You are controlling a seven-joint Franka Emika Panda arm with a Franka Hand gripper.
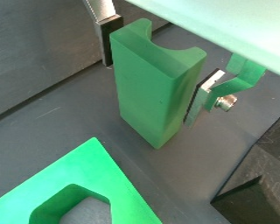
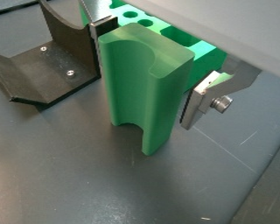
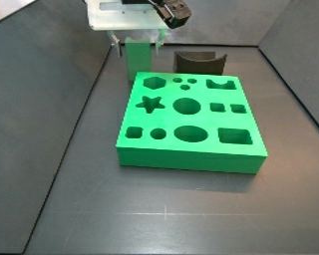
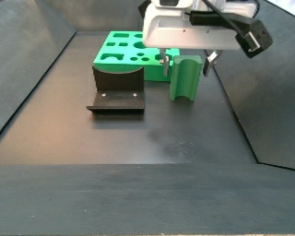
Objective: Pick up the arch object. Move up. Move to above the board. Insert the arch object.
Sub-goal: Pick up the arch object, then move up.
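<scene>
Green: one arch object [image 2: 140,83] standing upright between the open gripper [image 2: 149,74] fingers, beside one board [image 3: 189,122].

1. Light is even and diffuse from above; both side views are bright, with no hard shadows.
2. The board [image 3: 191,122] reads saturated, nearly glowing, its cut-outs dark.
3. The dark floor [image 4: 150,138] carries a pale sheen in a side view, brightest just in front of the arch object [image 4: 186,77].
4. The wrist views are softer; the arch object [image 2: 140,83] shows a lighter face and a shaded side.
5. The hand [image 1: 154,66] has finger plates catching small glints; the near pale housing is blurred.
</scene>
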